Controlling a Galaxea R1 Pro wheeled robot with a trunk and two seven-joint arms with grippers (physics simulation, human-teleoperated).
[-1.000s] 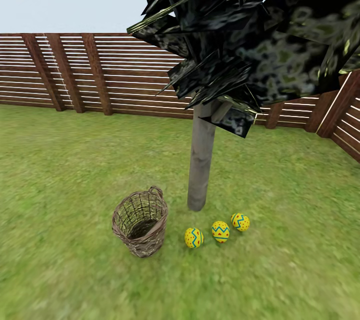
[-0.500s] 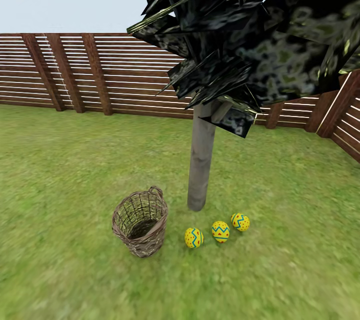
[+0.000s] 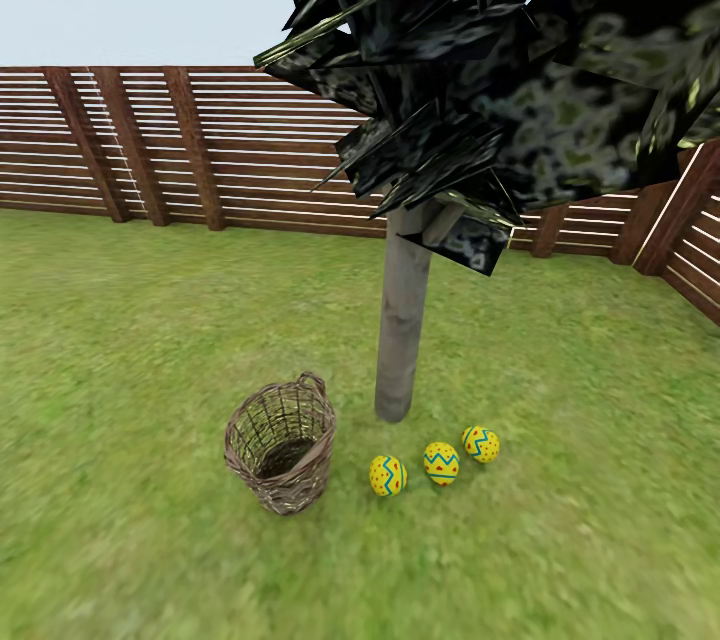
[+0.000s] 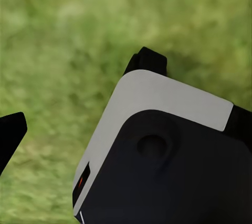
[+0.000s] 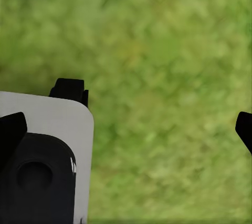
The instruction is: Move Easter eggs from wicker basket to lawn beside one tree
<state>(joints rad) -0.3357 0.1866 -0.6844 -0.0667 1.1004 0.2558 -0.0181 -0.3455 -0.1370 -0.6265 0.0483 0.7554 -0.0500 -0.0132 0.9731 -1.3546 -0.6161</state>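
Three yellow Easter eggs (image 3: pixel 387 475) (image 3: pixel 441 462) (image 3: pixel 481 443) with blue zigzags lie in a row on the lawn (image 3: pixel 150 340), just in front of the tree (image 3: pixel 402 330) with the pale trunk. The wicker basket (image 3: pixel 300 490) stands upright to the left of the eggs, and nothing shows inside it. My right gripper (image 5: pixel 128 129) hangs open over bare grass, with a black fingertip (image 5: pixel 10 132) at each picture edge. My left gripper (image 4: pixel 126 129) also points at grass; one fingertip (image 4: pixel 10 135) shows far out at the edge, and a white and black part of my body hides the other.
A brown slatted fence (image 3: pixel 250 150) closes the garden behind the tree and along the right side. Dark jagged foliage (image 3: pixel 500 70) hangs overhead. Open grass stretches left, right and in front of the basket.
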